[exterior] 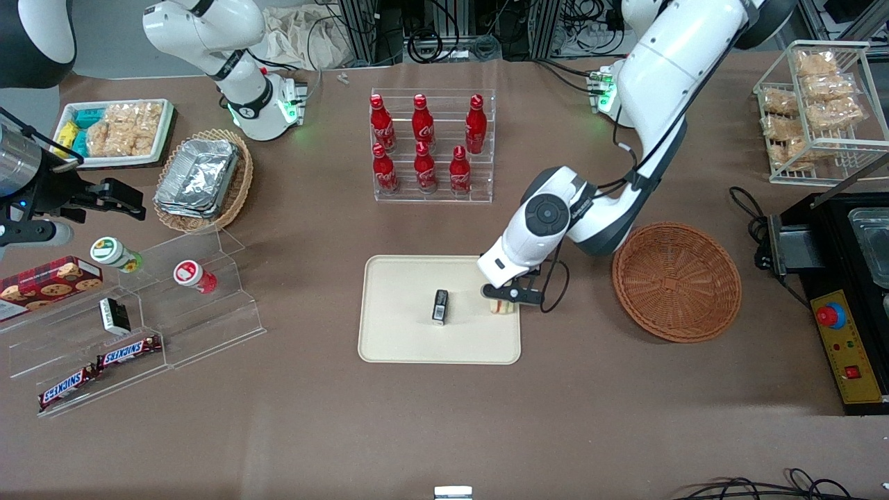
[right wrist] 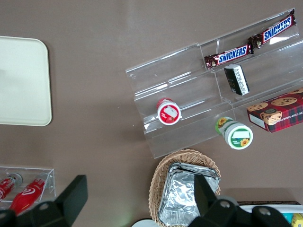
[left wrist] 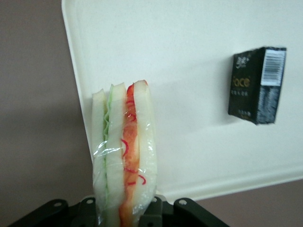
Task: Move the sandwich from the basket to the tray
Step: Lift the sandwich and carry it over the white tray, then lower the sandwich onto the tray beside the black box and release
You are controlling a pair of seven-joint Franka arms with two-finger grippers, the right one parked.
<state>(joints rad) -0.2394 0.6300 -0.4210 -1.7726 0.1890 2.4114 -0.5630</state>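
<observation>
The gripper [exterior: 509,297] is shut on the sandwich [exterior: 501,306], a plastic-wrapped wedge of white bread with red and green filling. It holds it over the tray's [exterior: 396,333] edge nearest the basket. In the left wrist view the sandwich [left wrist: 124,156] stands on edge between the fingers [left wrist: 156,208], over the tray's rim [left wrist: 75,71]. The reddish-brown wicker basket [exterior: 676,281] sits empty beside the tray, toward the working arm's end of the table.
A small black box [exterior: 440,307] stands on the tray's middle, also in the left wrist view [left wrist: 256,85]. A clear rack of red bottles [exterior: 432,146] stands farther from the camera. Clear shelves [exterior: 132,312] with snacks lie toward the parked arm's end.
</observation>
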